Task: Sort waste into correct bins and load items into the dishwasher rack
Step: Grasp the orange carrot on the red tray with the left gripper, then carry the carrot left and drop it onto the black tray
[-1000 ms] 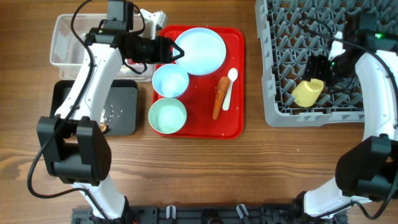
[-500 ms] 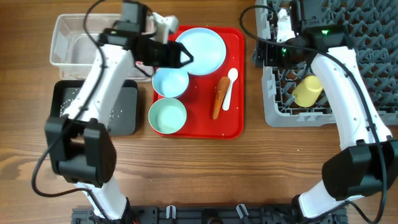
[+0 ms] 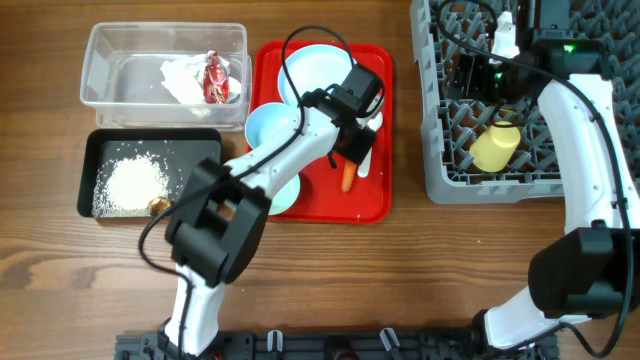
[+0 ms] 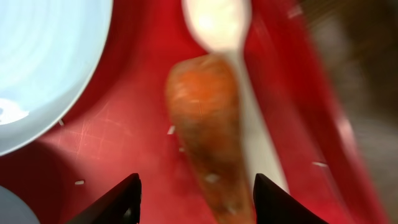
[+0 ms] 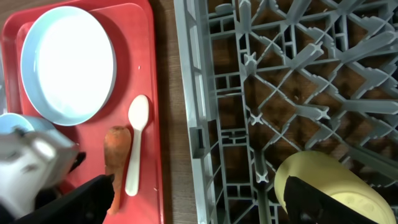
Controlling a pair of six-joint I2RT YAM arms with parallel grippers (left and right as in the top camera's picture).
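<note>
Where your left tool (image 4: pixel 196 193) hangs: spread above carrot (image 4: pixel 208 124), spoon (image 4: pixel 227 31) just beside.
Right tool (image 5: pixel 202 199): spread over rack (image 5: pixel 189 74), near cup (image 5: pixel 329 186).
Counter (image 3: pixel 401 120): wood strip between tray (image 3: pixel 375 205) and rack.

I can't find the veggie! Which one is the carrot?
Look at the flat red tray in the middle. On its right side, near the round light-blue plate, the carrot lies beside the white spoon. It is the only orange thing there, thick and stubby, while the spoon is thin and white.
</note>
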